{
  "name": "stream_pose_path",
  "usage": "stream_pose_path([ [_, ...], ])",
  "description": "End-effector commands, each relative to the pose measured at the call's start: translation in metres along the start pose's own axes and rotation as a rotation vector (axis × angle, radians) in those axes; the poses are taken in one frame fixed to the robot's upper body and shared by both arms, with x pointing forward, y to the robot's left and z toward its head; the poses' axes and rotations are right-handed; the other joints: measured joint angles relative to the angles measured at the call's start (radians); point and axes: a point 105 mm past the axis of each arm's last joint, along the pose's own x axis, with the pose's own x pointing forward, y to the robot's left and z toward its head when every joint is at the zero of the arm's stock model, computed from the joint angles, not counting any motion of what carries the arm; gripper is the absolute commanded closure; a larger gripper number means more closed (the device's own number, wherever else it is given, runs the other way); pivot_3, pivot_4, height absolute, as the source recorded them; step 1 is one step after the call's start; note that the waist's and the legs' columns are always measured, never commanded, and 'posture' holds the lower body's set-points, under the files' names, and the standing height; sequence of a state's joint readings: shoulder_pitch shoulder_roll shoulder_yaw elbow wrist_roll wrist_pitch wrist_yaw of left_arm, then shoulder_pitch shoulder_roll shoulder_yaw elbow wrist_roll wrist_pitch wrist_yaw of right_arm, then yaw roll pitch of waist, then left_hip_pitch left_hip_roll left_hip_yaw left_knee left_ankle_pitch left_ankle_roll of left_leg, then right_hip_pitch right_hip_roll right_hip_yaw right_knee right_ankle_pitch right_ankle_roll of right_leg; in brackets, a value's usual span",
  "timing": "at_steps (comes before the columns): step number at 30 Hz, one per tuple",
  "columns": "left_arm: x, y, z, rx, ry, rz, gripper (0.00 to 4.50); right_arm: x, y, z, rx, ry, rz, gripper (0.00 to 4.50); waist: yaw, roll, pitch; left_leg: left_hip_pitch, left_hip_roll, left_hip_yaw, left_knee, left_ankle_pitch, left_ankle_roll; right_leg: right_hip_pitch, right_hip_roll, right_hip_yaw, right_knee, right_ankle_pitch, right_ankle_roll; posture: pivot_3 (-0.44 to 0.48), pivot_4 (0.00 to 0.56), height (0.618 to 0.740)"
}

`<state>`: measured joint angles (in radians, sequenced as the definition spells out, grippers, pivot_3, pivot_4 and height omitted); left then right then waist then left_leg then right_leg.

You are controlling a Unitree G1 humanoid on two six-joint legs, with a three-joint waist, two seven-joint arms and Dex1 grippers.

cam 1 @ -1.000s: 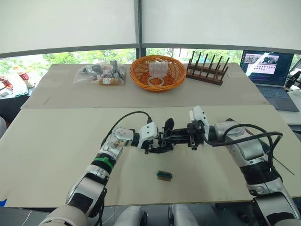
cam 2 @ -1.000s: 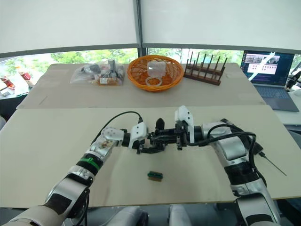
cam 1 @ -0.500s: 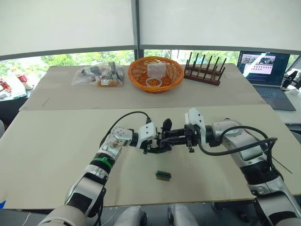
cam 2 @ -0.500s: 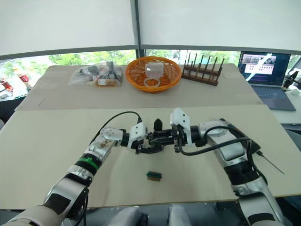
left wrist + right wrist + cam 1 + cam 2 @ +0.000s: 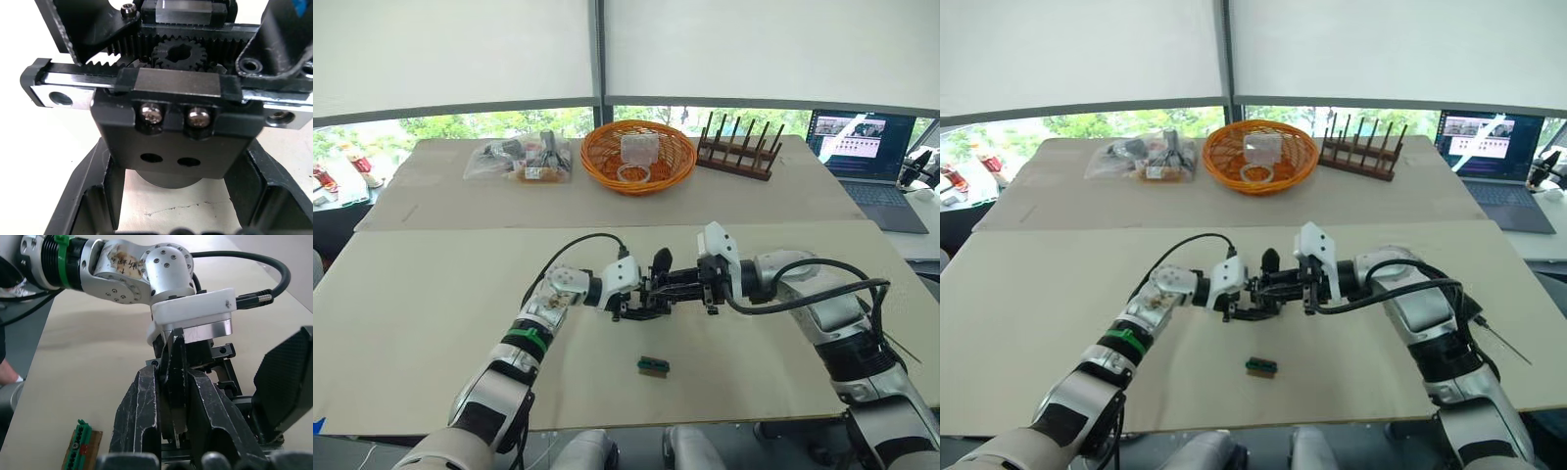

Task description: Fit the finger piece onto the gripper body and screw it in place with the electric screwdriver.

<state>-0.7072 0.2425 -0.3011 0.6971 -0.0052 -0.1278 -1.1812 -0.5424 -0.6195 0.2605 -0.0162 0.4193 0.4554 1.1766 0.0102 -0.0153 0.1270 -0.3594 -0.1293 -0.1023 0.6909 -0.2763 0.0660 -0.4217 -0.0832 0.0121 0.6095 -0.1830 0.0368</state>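
Green block (image 5: 654,365): small green-and-brown piece lying alone on the near surface (image 5: 421,323), in front of both hands; no part in the step.
Left hand (image 5: 636,303): closed on the gripper body (image 5: 651,299), its round base held between the two fingers, just above the middle of the surface.
Gripper body: black, with toothed racks meeting a small central gear, a silver rail, and a black block carrying two silver screws above two empty holes; one pointed black finger stands up at its far side.
Right hand (image 5: 708,285): closed on the finger piece (image 5: 175,382), a narrow black wedge pinched between the two fingers, its tip reaching toward the left hand.
Position of parts: finger piece right beside the body's right side; whether it is seated yet cannot be told.
Step in hand (judged): fitting the piece; fastening not begun.
Doing it well: hold the body steady, bring the piece in square to its mount, line up the holes, and press home without twisting.
Screwdriver (image 5: 897,345): a thin metal bit and part of the dark body show, at the surface's right edge, behind the right forearm.
Far surface: bag of parts (image 5: 521,155), orange basket (image 5: 640,153), wooden rack (image 5: 738,147), laptop (image 5: 865,155) at far right.
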Motion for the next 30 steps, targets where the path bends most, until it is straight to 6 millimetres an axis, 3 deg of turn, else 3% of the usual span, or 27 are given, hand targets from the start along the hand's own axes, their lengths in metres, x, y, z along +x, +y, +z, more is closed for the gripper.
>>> stream_pose_path([
  [1,-0.012,0.012,0.021,0.072,-0.052,0.033,2.22,-0.007,0.01,-0.093,0.287,0.283,-0.076,4.17,0.0,0.001,-0.001,0.001,0.0,0.0,0.0,0.0,0.0,0.0,0.0,0.0,0.0,0.0,0.0,0.0,0.15,0.74],
  [6,-0.012,0.014,0.022,0.072,-0.051,0.035,2.22,-0.002,0.003,-0.079,0.258,0.225,-0.085,4.17,-0.001,0.001,-0.001,0.001,0.003,0.0,0.0,0.0,0.0,0.0,0.003,0.0,0.0,-0.001,0.0,0.0,0.15,0.74],
  [15,-0.011,0.014,0.023,0.072,-0.053,0.032,2.22,-0.005,0.007,-0.08,0.168,0.336,-0.023,4.17,0.001,0.001,-0.001,0.002,0.003,0.0,-0.002,0.0,0.0,0.0,0.004,0.001,-0.001,-0.001,-0.001,0.0,0.15,0.74],
  [20,-0.01,0.013,0.023,0.07,-0.057,0.031,2.22,-0.004,0.005,-0.073,0.183,0.388,-0.006,4.17,0.001,0.001,-0.001,0.002,0.003,0.0,-0.003,0.0,-0.001,0.0,0.004,0.001,-0.001,-0.002,-0.001,0.0,0.15,0.74],
  [30,-0.01,0.014,0.024,0.068,-0.063,0.039,2.22,-0.01,0.006,-0.079,0.217,0.389,-0.029,4.17,0.002,0.001,-0.001,0.002,0.003,0.0,-0.003,-0.001,-0.001,0.0,0.004,0.001,-0.001,-0.002,0.0,0.0,0.15,0.74],
])
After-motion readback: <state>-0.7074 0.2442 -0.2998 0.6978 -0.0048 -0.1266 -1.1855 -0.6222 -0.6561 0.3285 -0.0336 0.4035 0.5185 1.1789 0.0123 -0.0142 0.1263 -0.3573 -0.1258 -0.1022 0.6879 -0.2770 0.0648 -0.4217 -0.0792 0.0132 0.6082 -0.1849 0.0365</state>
